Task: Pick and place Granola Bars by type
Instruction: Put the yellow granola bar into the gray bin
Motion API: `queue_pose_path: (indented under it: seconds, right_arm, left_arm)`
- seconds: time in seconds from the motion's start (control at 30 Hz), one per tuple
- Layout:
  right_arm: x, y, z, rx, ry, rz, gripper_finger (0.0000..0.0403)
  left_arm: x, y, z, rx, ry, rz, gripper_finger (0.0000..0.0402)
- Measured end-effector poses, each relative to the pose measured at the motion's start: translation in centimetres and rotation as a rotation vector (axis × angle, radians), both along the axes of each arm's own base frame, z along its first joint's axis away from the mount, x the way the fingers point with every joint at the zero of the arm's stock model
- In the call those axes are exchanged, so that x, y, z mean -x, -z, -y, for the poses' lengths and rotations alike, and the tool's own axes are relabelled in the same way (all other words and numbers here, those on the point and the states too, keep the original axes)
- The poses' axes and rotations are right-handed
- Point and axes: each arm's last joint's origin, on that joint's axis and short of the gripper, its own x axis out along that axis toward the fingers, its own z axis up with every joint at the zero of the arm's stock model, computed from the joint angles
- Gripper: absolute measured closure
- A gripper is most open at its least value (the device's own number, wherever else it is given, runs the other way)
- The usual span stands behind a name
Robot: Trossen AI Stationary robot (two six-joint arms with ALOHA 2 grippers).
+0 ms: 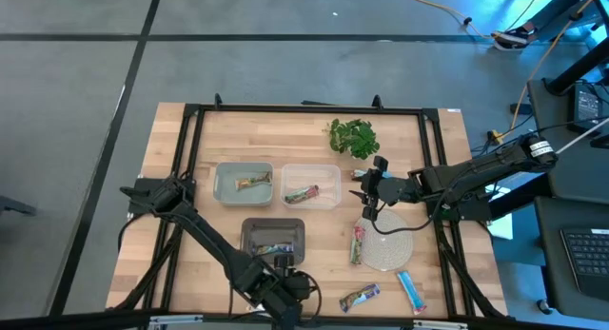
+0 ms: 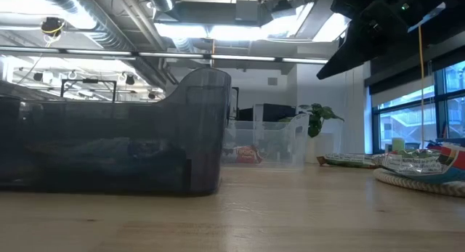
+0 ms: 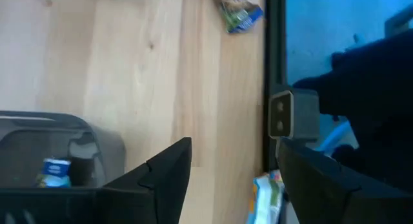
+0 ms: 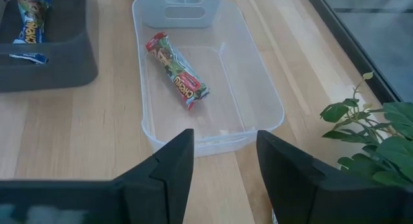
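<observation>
On the wooden table [image 1: 205, 263] sit three bins: a dark bin [image 1: 273, 237] with one blue bar, a clear bin [image 4: 251, 88] holding one green-and-red bar [image 4: 176, 70], and a green bin [image 1: 244, 183] with one bar. More bars lie loose by the woven mat [image 1: 390, 249]. The right gripper [image 4: 219, 169] hovers beside the clear bin, jaws apart, empty. The left gripper [image 3: 229, 179] is near the dark bin at the table's front edge, open, holding nothing.

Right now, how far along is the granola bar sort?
Done: one bar each in the pale green bin and the clear plastic bin, one blue-wrapped bar in the dark grey bin. In hand: nothing; the right claw hangs open by the clear bin, the left claw open at the front edge. Left: four bars on or near the round woven mat.
</observation>
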Motion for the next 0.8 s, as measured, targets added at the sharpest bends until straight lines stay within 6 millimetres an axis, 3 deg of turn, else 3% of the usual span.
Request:
queue_pose_path:
  seconds: [0.47, 0.8]
  right_arm:
    - [0.1, 0.1, 0.0, 0.004, 0.0, -0.015, 0.0231]
    - [0.1, 0.1, 0.0, 0.002, 0.001, -0.013, 0.0231]
  left_arm:
    - [-0.3, -0.2, 0.6, -0.118, 0.102, 0.113, 0.0115]
    - [2.0, 1.6, 4.3, -0.084, 0.11, 0.087, 0.0118]
